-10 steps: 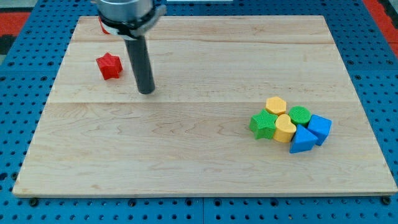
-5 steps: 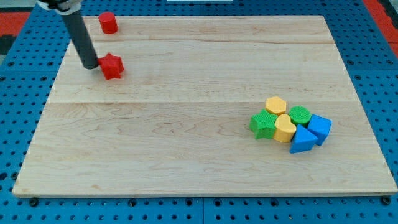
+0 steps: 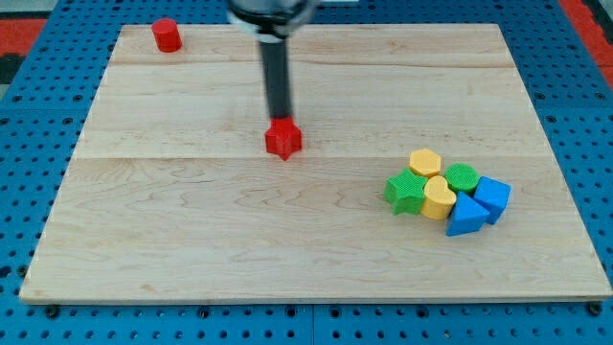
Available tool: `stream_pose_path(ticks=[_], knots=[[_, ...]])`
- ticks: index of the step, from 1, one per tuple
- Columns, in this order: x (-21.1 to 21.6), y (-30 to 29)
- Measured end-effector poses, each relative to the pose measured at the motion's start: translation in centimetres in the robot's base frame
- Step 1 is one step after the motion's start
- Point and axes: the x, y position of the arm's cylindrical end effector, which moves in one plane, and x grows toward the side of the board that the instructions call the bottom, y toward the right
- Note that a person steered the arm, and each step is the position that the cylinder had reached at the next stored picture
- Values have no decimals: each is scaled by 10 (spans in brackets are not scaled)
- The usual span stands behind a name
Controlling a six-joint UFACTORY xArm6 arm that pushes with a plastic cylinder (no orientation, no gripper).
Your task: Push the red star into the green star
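The red star [image 3: 283, 139] lies near the middle of the wooden board, left of centre. My tip [image 3: 281, 119] stands at the star's top edge, touching it. The green star [image 3: 405, 192] sits at the left edge of a cluster of blocks on the view's right, well apart from the red star, to its lower right.
The cluster holds a yellow hexagon [image 3: 424, 162], a yellow heart [image 3: 439, 198], a green round block [image 3: 462, 177], a blue triangle [image 3: 466, 217] and a blue block [image 3: 492, 197]. A red cylinder [image 3: 167, 35] stands at the board's top left corner.
The red star has moved right and slightly down, from the left part of the board to near its middle. My tip moved from the star's left side to its top edge.
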Motion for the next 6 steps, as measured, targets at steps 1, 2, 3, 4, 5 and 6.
stream_pose_path(ticks=[1,2,3,4,5,6], knots=[[11,15],[-39,-27],[-3,-61],[36,-49],[38,24],[28,21]])
